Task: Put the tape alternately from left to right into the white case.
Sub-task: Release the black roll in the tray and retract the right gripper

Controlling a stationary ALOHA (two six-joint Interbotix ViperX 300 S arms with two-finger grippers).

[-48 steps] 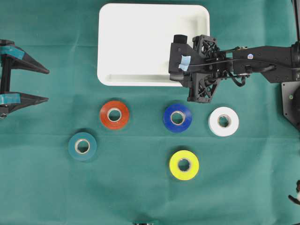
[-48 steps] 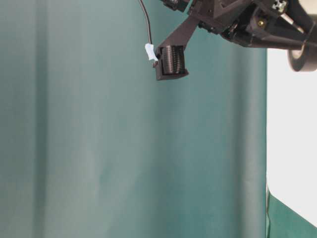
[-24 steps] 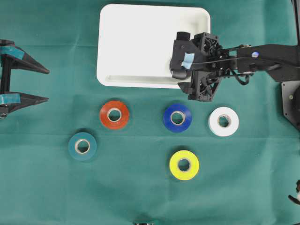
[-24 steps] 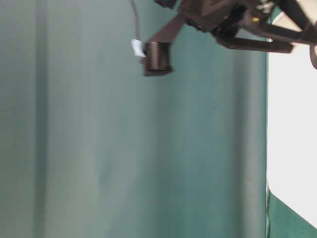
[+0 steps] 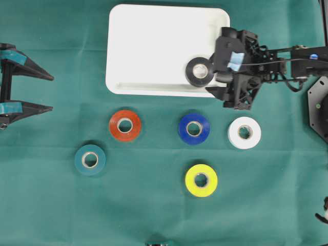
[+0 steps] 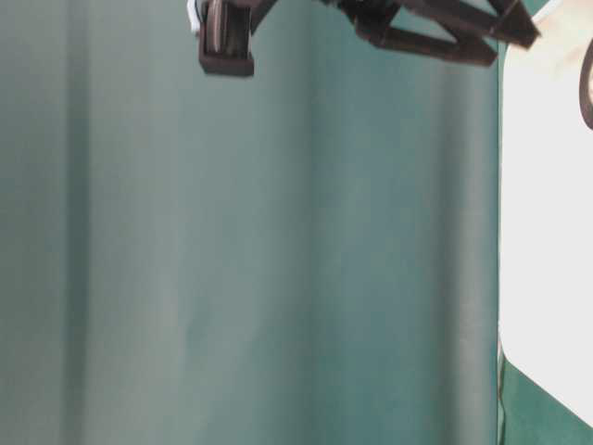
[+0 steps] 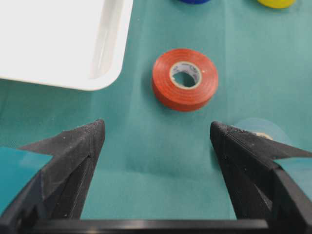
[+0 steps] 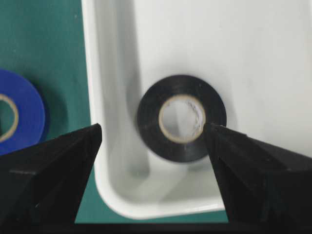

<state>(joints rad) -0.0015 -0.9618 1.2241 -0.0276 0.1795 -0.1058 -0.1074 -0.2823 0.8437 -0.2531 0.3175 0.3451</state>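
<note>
The black tape lies flat inside the white case, near its front right corner. My right gripper hovers just right of that roll, open, holding nothing. On the green cloth in front of the case lie the red tape, blue tape, white tape, yellow tape and teal tape. My left gripper stays at the far left edge, wide open and empty, facing the red roll.
The right arm reaches in from the right edge above the white roll. A dark base plate sits at the right edge. The case's front left corner lies ahead of my left gripper.
My right gripper opened, let the black roll drop into the case, and drew back to the right. The left arm has not moved.
</note>
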